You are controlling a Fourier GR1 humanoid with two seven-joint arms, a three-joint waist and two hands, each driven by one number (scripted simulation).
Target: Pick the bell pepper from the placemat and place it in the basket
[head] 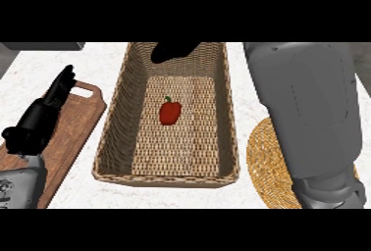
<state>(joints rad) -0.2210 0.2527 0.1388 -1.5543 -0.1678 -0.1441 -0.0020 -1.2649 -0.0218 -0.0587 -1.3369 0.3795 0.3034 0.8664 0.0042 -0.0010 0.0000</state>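
The red bell pepper [170, 112] lies on the woven floor of the long rectangular wicker basket [109, 132], apart from the right robot hand [172, 51], which hangs over the far rim; whether that hand is open or closed cannot be told. Its grey forearm [304, 108] covers much of the round straw placemat [264, 166] on the white marbled bench [101, 63]. The left robot hand [43, 117] rests with fingers straight and empty over a wooden cutting board [76, 127].
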